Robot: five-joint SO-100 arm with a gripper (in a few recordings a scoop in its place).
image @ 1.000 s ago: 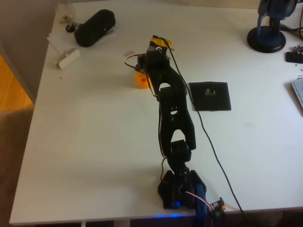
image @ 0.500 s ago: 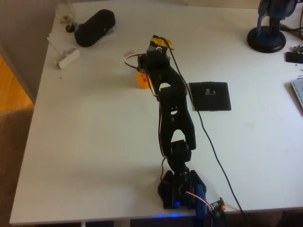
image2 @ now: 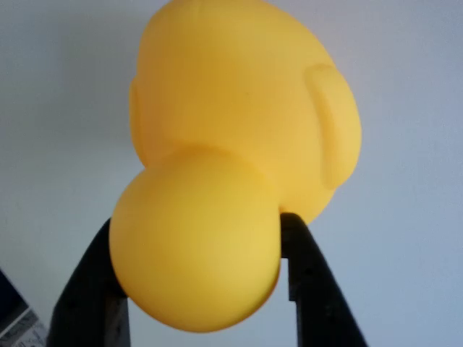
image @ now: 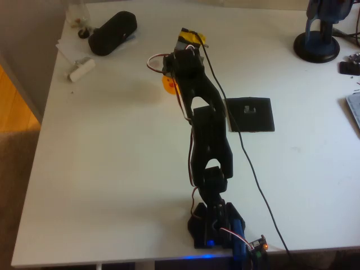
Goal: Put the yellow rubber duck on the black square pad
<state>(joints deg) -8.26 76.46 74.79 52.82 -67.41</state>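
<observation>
In the overhead view, a bulky black case [image: 112, 32] lies at the far left of the white table [image: 112, 169], with a small white cylinder [image: 81, 69] near it. Right of these, the yellow rubber duck [image: 169, 84] peeks out beside the black arm [image: 205, 129]; in the wrist view the end effector [image2: 202, 275] is clamped on the duck's head, one dark finger [image2: 94, 289] on each side. Further right the black square pad [image: 249, 114] lies flat, well apart from the duck.

No readable text, label, brand, number or sign is showing anywhere in either view; the pale mark on the black square pad [image: 250, 114] is staying illegible.
</observation>
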